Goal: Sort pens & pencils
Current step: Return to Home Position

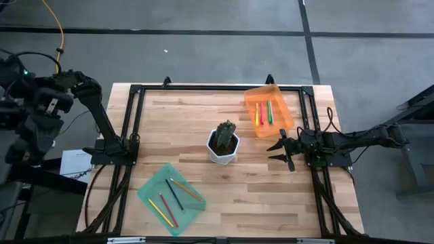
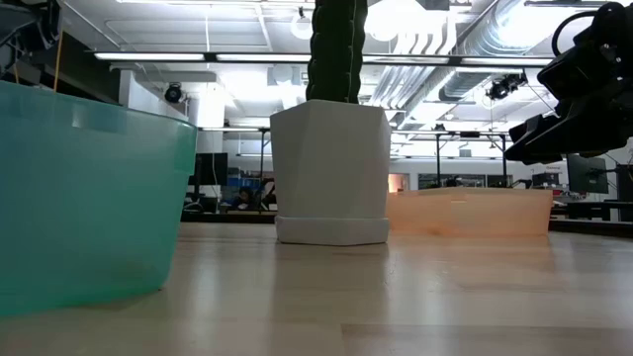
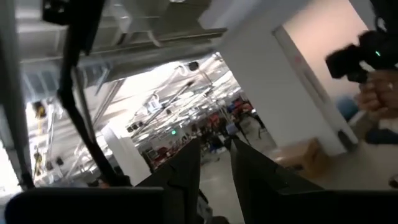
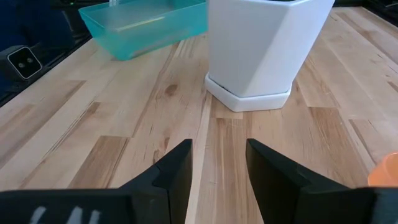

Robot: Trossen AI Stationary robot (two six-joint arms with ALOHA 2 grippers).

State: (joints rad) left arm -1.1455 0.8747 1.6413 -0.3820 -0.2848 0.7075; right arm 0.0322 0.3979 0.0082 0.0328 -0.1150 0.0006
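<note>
Overhead, the high view alone shows what the bins hold. The three pens (image 1: 264, 112), pink-red, yellow and green, lie in the orange bin (image 1: 285, 108) at the table's (image 1: 258, 196) far right corner. The four pencils (image 1: 175, 196) lie in the teal bin (image 1: 150, 186) at the near left. From table height only the bin walls show, their contents hidden.

A white pot (image 1: 223, 154) with a cactus (image 1: 226, 132) stands mid-table on pale wood planks inside a black frame. Beyond it is a large hall with strip lights and ceiling ducts.

The right gripper (image 1: 271, 154) hangs near the orange bin, fingers spread and empty. The left gripper (image 3: 215, 143) is off the table's left edge, aimed into the hall, with a narrow gap between its fingers and nothing in them.
</note>
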